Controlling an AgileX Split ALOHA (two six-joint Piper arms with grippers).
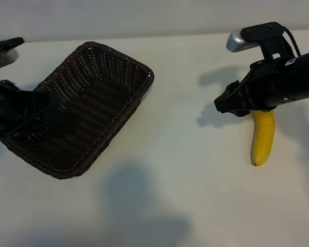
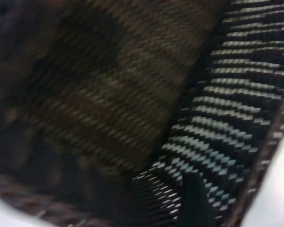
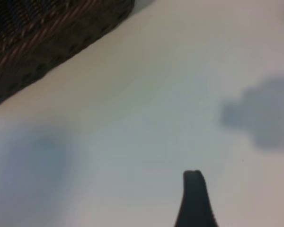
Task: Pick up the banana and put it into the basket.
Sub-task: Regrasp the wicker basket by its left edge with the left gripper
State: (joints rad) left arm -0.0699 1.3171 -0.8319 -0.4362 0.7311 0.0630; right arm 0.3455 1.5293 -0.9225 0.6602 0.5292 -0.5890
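Under right hand (image 1: 224,105): banana (image 1: 262,136), unheld | both hands open | left hand (image 1: 51,116) over basket (image 1: 118,67)

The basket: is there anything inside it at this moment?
Nothing lies in the visible part of the basket; only bare weave shows. The left gripper covers the near-left part. The banana lies on the table, partly under the right arm.

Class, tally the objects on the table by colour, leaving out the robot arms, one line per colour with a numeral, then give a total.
Yellow: 1, the banana
Dark brown: 1, the basket
Total: 2
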